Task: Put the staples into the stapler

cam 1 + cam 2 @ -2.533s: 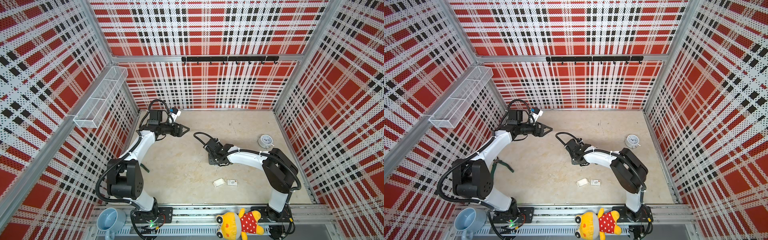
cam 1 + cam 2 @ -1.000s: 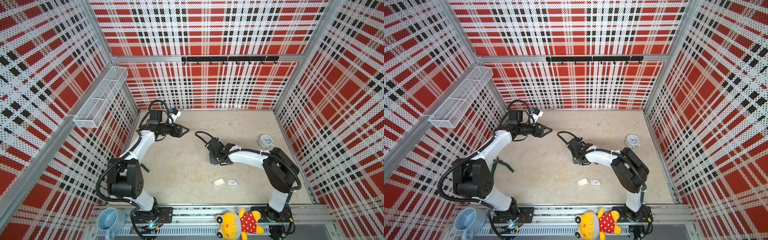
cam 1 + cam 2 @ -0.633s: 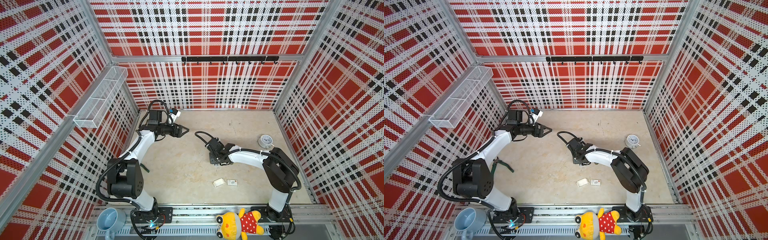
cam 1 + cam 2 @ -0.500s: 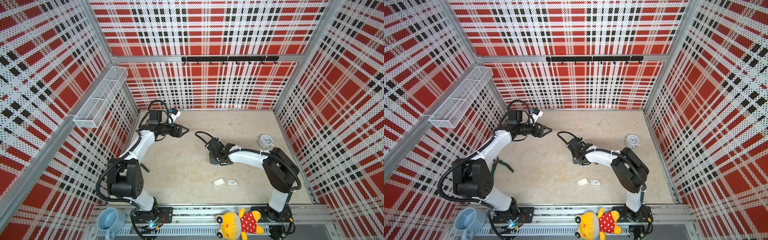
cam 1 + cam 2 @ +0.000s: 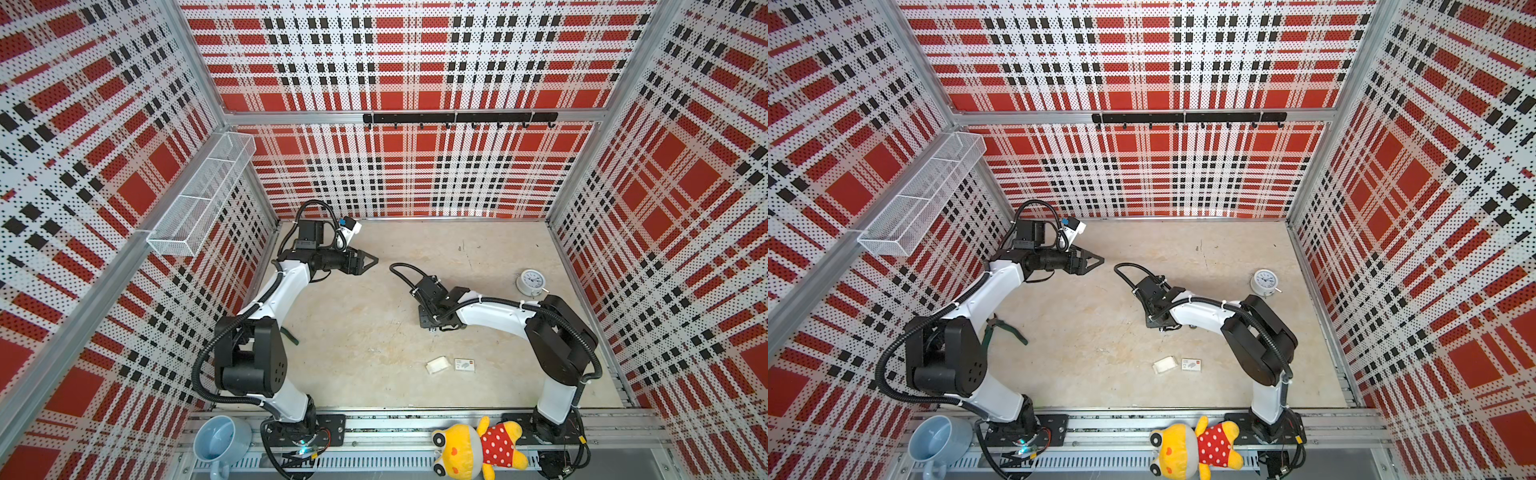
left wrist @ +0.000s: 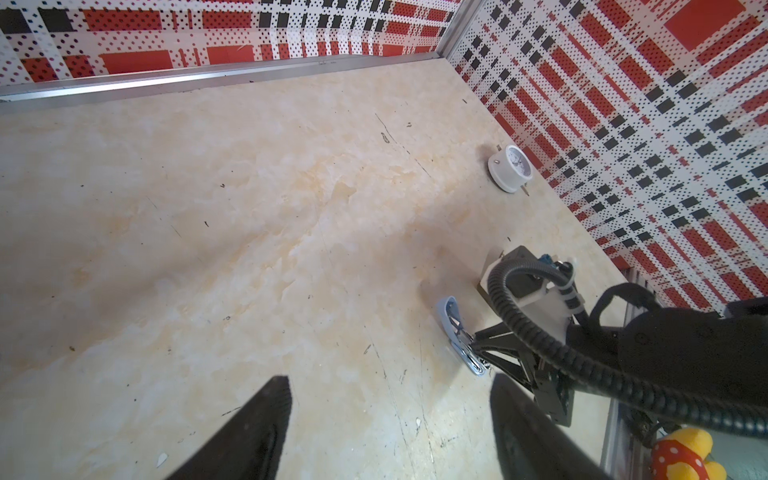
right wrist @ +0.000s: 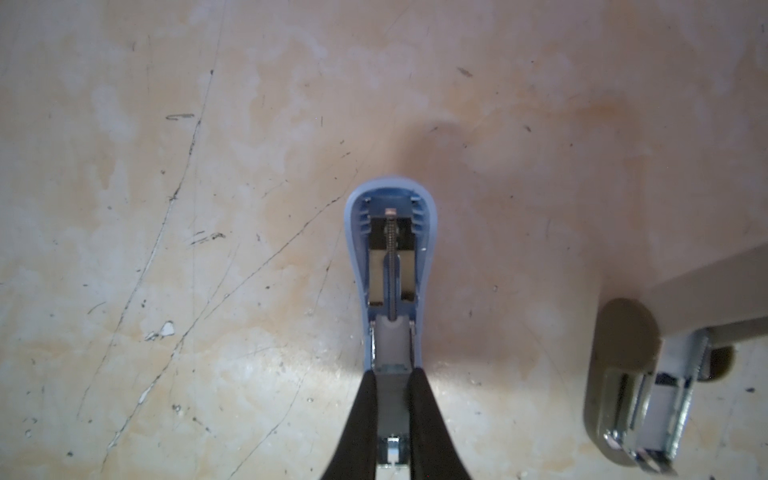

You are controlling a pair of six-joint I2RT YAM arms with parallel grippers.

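Observation:
The light-blue stapler (image 7: 390,195) lies opened out flat on the floor, with its spring rod and silver inner parts facing up. It also shows in the left wrist view as the stapler (image 6: 450,309). My right gripper (image 7: 392,376) sits low at the stapler's hinge end. It is shut on a flat grey block that looks like the staples (image 7: 392,403), held in line with the stapler's channel. In both top views the right wrist hides this spot. My left gripper (image 5: 372,262) hangs open and empty above the back left floor, far from the stapler.
A grey-beige stapler (image 7: 623,374) lies just beside the blue one. A white card tray (image 5: 437,365) and a printed sleeve (image 5: 464,365) lie near the front. A small clock (image 5: 532,281) stands at the right wall, and green-handled pliers (image 5: 1005,328) lie by the left arm.
The right wrist has shifted very slightly since the earliest frames. Over the last second neither arm visibly moves.

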